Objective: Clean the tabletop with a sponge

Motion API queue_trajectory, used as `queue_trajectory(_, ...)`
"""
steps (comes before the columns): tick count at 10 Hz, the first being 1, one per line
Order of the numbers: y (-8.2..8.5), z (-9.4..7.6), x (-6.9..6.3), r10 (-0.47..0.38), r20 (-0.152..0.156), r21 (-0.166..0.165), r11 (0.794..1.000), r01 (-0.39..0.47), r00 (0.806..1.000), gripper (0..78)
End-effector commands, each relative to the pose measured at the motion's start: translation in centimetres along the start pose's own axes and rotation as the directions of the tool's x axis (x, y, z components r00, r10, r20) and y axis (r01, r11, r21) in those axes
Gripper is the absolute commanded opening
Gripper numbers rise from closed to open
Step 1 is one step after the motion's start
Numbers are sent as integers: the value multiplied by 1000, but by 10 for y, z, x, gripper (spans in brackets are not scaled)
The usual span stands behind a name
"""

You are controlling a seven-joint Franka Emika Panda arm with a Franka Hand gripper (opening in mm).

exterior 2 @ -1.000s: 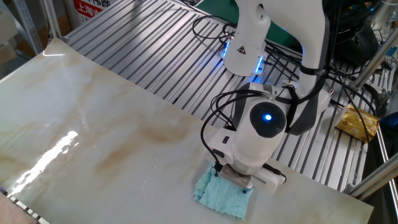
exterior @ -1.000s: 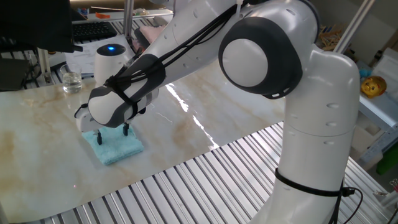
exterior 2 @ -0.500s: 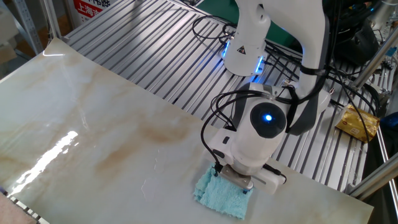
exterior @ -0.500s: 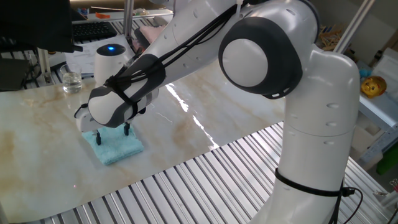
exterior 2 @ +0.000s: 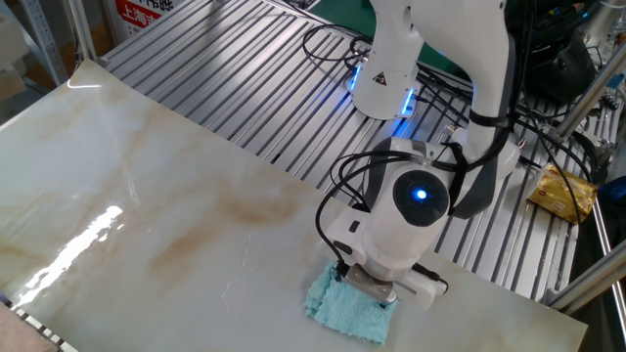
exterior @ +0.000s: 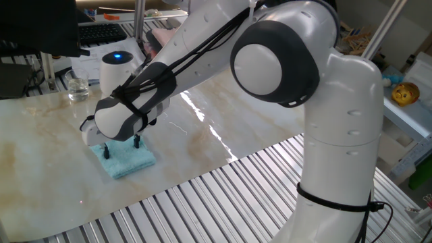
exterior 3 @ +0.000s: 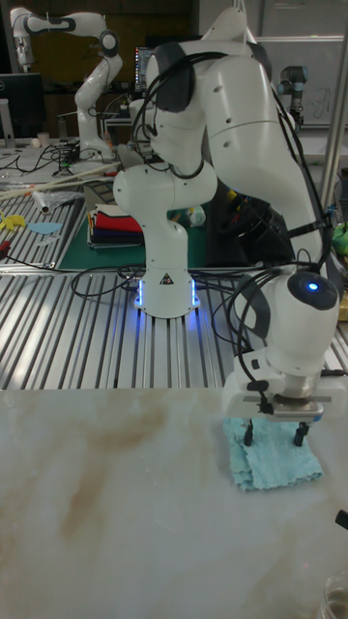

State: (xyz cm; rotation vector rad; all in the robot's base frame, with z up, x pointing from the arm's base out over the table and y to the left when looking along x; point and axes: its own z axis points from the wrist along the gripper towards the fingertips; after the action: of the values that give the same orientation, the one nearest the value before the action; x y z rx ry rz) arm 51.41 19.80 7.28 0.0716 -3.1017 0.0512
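Sponge (exterior 3: 273, 464), a light-blue cloth-like pad, lies lower right on the tabletop (exterior 3: 116, 503); the gripper (exterior 3: 276, 433) spreads wide, fingertips pressing it, its far edge hidden beneath the wrist

The sponge (exterior 3: 274, 463) is lying flat on the tabletop (exterior 3: 116, 513), near the right end of its far edge as seen in the tall fixed view. The gripper (exterior 3: 275, 434) is being held straight above it, the fingertips (exterior 3: 249, 437) set apart over the sponge's far part and apparently touching it, though contact cannot be confirmed. Beyond the tabletop's far edge, the metal slats (exterior 3: 68, 334) are lying, with the robot base (exterior 3: 166, 280) standing on them. A glass (exterior: 77, 88) is standing near the tabletop's edge, well apart from the sponge.
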Motion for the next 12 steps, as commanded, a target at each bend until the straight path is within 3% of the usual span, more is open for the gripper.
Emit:
queue_trajectory(1,1,2,-2,6,2,1,1000,-6,1000,773)
queue_trajectory(12,3,9,-3,12,-4,-11,1000,-12,1000,773)
